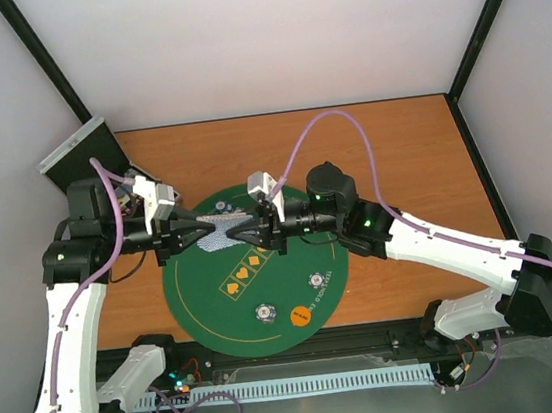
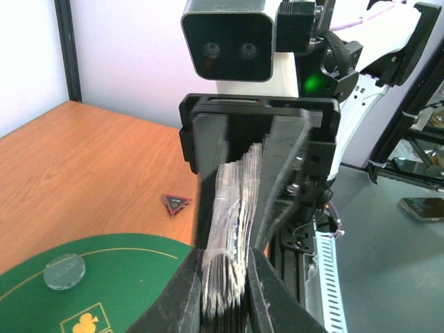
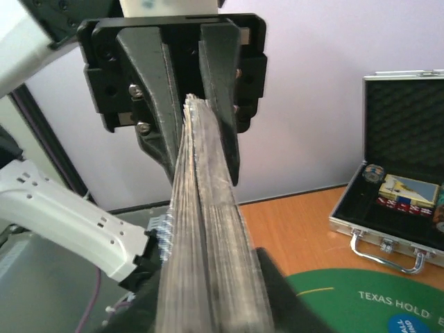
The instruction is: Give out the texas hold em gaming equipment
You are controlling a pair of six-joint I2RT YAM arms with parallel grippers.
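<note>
- While both arms meet over the round green felt mat [image 1: 208, 310], the playing cards [image 1: 221, 235] hang between them as one stack, edge-on, above the mat's far half.
- Left gripper [image 1: 202, 236]: black jaws are pressed together on one end of the stack, squeezing the card edges flat.
- Right gripper [image 1: 243, 237]: black jaws stand on either side of the other end, close against both faces. Whether they press firmly cannot be told.
- Stack: thin glossy cards, slightly splayed into two bundles at the right gripper's end.
- Mat lettering: "TEXAS HOLD" in pale capitals along the rim, legible in the right wrist view. Orange suit symbols [image 1: 243, 269] are printed near the centre.
- On the mat:
  - two small white-patterned poker chips [image 1: 266, 311]
  - an orange disc [image 1: 301, 315] with unreadable dark print
  - a clear disc [image 2: 64, 270]
  - a blue disc [image 3: 406, 326] with unreadable white print
- Black triangle marker [image 2: 176, 202]: red-edged, lying flat on the wood-grain surface [image 1: 390, 152] just off the mat.
- Silver case [image 3: 386, 239]: lid open, black foam lining, metal handle, at the surface's far left corner.
</note>
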